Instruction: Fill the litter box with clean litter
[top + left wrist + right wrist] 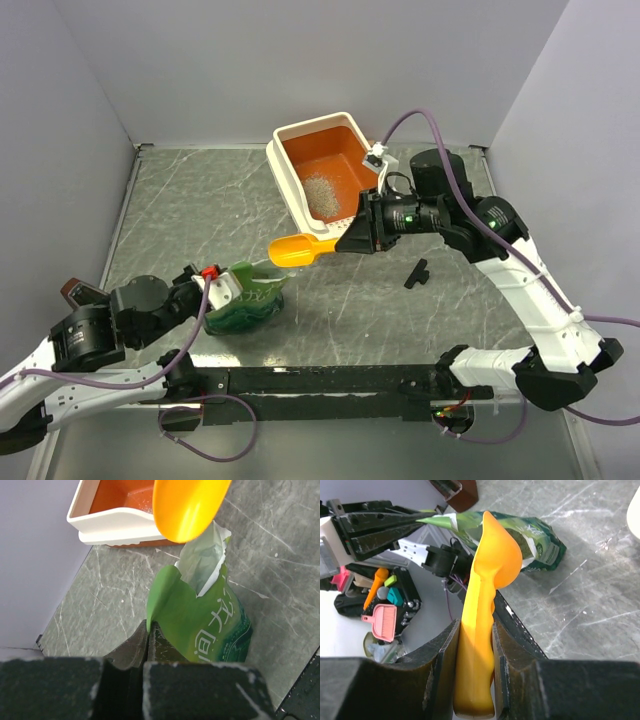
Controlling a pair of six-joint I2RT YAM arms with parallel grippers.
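The litter box (300,135), orange inside with a cream rim, stands at the back of the table, its rim (110,522) also in the left wrist view. A small pile of pale clean litter (320,190) lies on its floor. My right gripper (350,240) is shut on the handle of an orange-yellow scoop (295,250). The scoop's bowl hangs between the box and the green bag (245,300), and no granules show in it. My left gripper (148,630) is shut on the bag's (210,625) torn top edge, holding it upright. The scoop (490,565) sits between the right gripper's (475,625) jaws.
A small black piece (416,272) lies on the marbled table right of centre. A black rail (320,380) runs along the near edge between the arm bases. Grey walls close in the left, back and right. A pink dustpan (382,622) lies off the table.
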